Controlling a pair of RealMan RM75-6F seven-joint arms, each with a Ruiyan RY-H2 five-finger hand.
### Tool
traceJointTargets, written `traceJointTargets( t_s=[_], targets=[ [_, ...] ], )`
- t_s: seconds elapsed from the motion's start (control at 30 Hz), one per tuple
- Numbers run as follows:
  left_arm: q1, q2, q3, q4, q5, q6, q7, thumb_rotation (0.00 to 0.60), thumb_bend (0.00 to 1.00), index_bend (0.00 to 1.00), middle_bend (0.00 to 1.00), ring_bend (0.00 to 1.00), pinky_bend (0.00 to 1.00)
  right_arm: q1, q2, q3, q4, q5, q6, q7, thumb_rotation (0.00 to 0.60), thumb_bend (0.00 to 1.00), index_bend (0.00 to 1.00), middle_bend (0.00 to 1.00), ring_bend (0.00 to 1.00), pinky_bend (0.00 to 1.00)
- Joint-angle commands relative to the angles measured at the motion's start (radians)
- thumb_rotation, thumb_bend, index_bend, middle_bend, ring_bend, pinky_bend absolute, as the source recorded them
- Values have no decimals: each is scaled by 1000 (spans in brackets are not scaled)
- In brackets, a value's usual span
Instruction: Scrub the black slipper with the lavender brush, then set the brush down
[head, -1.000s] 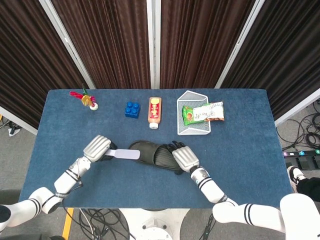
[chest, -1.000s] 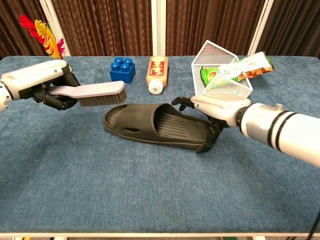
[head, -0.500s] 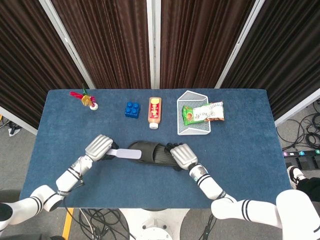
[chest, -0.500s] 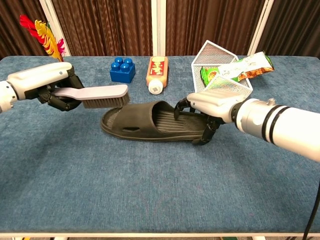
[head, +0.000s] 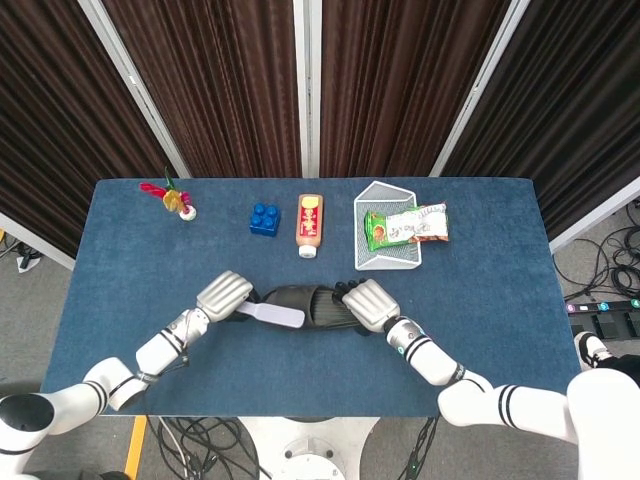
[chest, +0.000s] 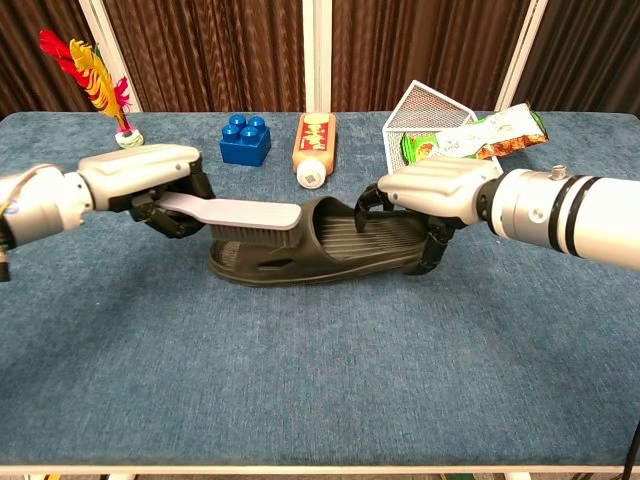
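Holding snack pkt (head: 405, 226), wire basket (head: 372, 194) by slipper (chest: 320, 243).

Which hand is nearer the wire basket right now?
Right. The right hand grips the heel end of the black slipper, just in front of the wire basket. The left hand holds the lavender brush at the slipper's far end.

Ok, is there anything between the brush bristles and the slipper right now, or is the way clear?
Nothing visible stands between them. The left hand holds the lavender brush with its bristles right over the toe end of the black slipper; the right hand grips the heel end, clear of the brush.
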Motion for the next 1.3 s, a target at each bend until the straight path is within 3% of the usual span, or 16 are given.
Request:
traceJointTargets(
  t_s=[0.03, 0.27, 0.7, 0.8, 0.97, 1.3],
  targets=[
    [-16, -27, -9, 39, -15, -24, 9, 600, 615, 1000, 1000, 1000, 1000, 3, 3, -3, -3, -1, 3, -3, 600, 400, 275, 269, 268, 328],
    [-29, -67, -16, 106, -46, -72, 29, 600, 615, 1000, 1000, 1000, 1000, 11, 0, -18, 1, -8, 4, -15, 600, 418, 277, 270, 268, 309],
    [4, -105, -101, 167, -186, -118, -30, 600, 615, 1000, 1000, 1000, 1000, 21, -9, -26, 5, 0, 10, -20, 600, 424, 278, 272, 268, 304],
    [24, -82, -93, 129, -168, -71, -68, 600, 615, 1000, 1000, 1000, 1000, 25, -11, -25, 7, 2, 8, -19, 600, 422, 278, 272, 268, 304],
    [48, -55, -35, 72, -88, 19, -56, 600, 615, 1000, 1000, 1000, 1000, 31, -17, -27, 13, 3, 0, -14, 600, 422, 278, 271, 268, 303],
    [14, -179, -54, 196, -111, -41, 47, 600, 614, 1000, 1000, 1000, 1000, 36, -10, -35, -1, 10, 4, -24, 600, 423, 277, 272, 268, 297]
  ],
)
